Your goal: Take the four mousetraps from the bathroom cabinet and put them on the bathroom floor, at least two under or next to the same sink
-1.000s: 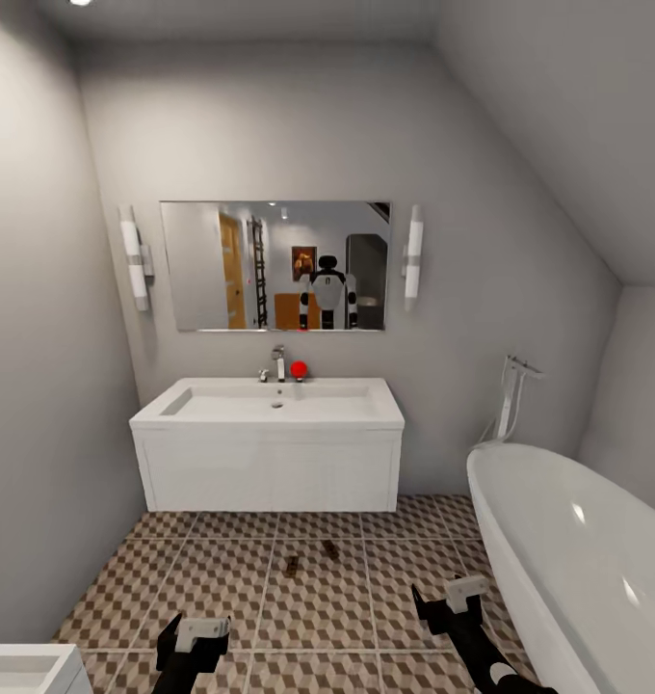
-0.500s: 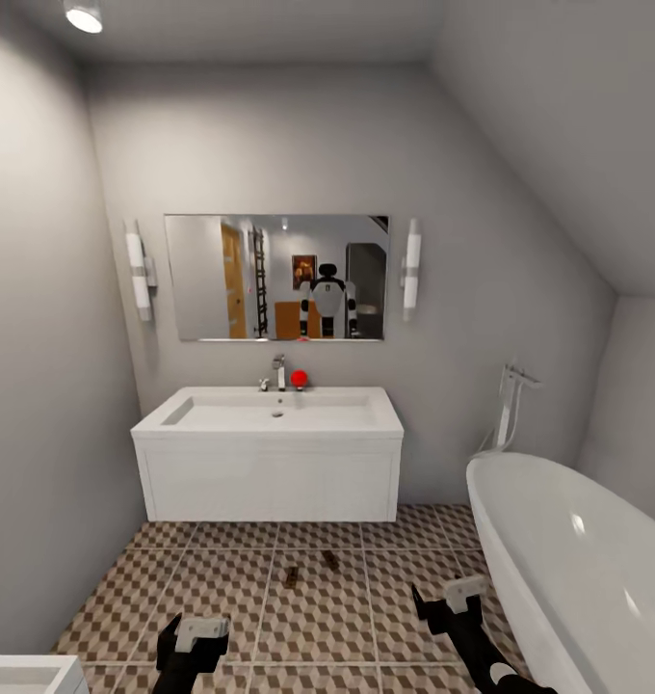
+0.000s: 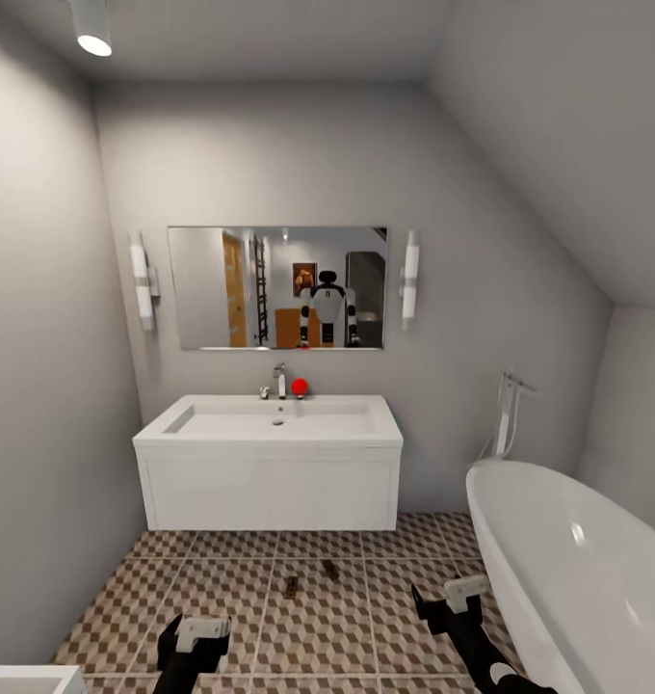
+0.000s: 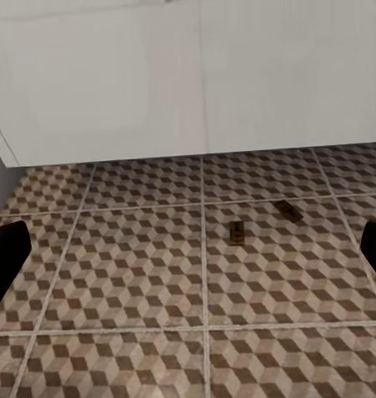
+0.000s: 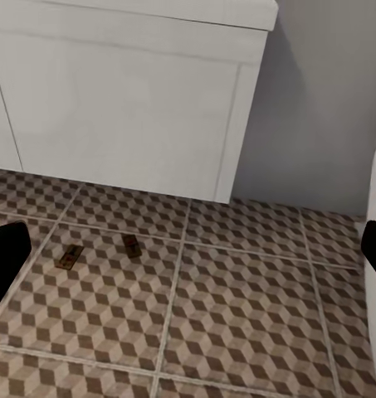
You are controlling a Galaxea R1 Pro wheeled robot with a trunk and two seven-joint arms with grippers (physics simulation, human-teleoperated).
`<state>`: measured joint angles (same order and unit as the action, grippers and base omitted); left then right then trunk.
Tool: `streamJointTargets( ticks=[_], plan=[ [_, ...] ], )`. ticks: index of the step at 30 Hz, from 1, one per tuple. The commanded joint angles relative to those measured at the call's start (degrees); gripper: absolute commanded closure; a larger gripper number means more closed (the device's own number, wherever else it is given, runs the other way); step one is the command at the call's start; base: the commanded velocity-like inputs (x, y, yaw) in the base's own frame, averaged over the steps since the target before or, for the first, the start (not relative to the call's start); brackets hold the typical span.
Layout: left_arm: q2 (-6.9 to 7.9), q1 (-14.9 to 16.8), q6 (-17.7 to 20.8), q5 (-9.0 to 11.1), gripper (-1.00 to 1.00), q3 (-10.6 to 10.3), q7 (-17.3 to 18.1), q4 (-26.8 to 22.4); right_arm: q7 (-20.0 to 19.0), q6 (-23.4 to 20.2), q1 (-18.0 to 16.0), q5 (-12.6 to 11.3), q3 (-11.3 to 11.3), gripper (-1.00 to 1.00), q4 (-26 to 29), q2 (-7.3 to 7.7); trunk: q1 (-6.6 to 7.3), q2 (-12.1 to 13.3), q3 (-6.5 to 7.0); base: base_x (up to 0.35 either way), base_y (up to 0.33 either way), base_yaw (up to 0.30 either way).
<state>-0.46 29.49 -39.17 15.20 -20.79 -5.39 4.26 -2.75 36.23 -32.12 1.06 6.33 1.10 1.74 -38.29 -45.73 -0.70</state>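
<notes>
we see the grey walls fill most of the head view, and below them the bathroom floor [image 3: 222, 588] with its brown, beige and white cube tiles runs across the lower part. a white bathtub [image 3: 568, 549] takes the lower right, and a white sink [image 3: 270, 463] with its vanity (wall-hung, its bottom clear of the tiles) sits at the centre under a wide mirror [image 3: 277, 287]. two mousetraps [image 3: 292, 585] lie on the tiles just in front of the vanity, near each other but apart, the second [image 3: 330, 570] a little nearer the sink. at the bottom edge we find the left gripper [image 3: 191, 644] and the right gripper [image 3: 453, 602], each spread wide and holding nothing, dark fingertips [image 4: 3, 257] at the wrist view's sides.
</notes>
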Motion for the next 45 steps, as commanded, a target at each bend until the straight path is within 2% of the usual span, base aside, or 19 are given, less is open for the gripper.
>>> streamJointTargets(
  ticks=[1,18,45],
  plan=[
    [-0.05,0.1,-0.3,0.1,-1.0,-0.48,-0.36,0.22,0.0,0.16,-0.04,0.09,0.17,-1.0,-0.05,0.02,0.21,0.35,0.16,0.0,0.0,0.0],
    [-0.15,0.04,-0.3,0.1,-1.0,-0.48,-0.39,0.22,-0.01,0.16,-0.04,0.09,0.18,-1.0,-0.05,0.02,3.94,7.17,3.3,0.0,0.0,0.0],
    [-0.15,0.01,-0.3,0.1,-1.0,-0.48,-0.38,0.22,0.0,0.16,-0.04,0.09,0.18,-1.0,-0.05,0.02,9.87,18.0,6.1,0.0,0.0,0.0]
  ],
)
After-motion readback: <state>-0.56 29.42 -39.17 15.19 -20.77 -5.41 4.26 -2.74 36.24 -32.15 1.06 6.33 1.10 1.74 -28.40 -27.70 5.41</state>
